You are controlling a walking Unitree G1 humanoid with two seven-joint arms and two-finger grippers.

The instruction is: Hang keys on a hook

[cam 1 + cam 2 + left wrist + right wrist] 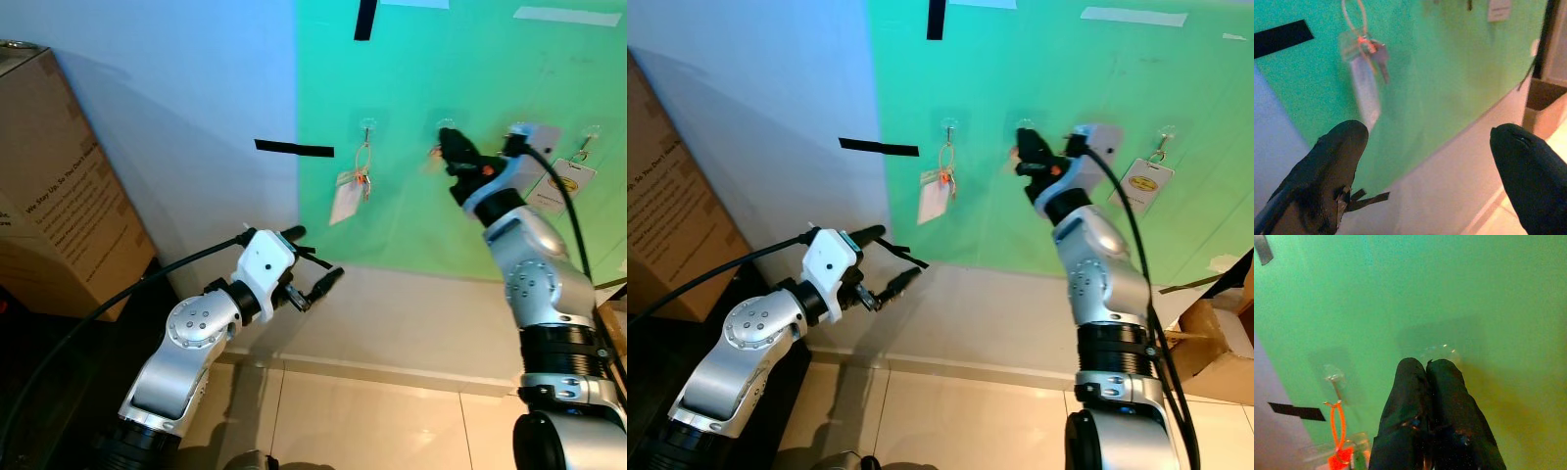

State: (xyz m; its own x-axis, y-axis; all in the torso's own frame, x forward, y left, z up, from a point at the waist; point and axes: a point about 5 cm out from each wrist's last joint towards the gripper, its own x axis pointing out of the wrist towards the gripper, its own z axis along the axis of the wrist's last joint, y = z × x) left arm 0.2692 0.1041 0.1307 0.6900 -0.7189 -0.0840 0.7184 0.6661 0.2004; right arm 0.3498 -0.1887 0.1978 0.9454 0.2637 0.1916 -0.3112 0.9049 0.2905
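A bunch of keys with a pale tag hangs by a loop from the left clear hook on the green wall panel. They also show in the left wrist view, keys above the tag. My right gripper is raised to the middle hook, its fingers pressed shut with nothing seen between them. My left gripper is held lower, below and left of the hanging keys, open and empty. A badge card hangs from the right hook.
A large cardboard box stands against the wall at the left. A smaller open box sits on the floor at the right. Black tape strips mark the wall. Beige floor tiles lie below.
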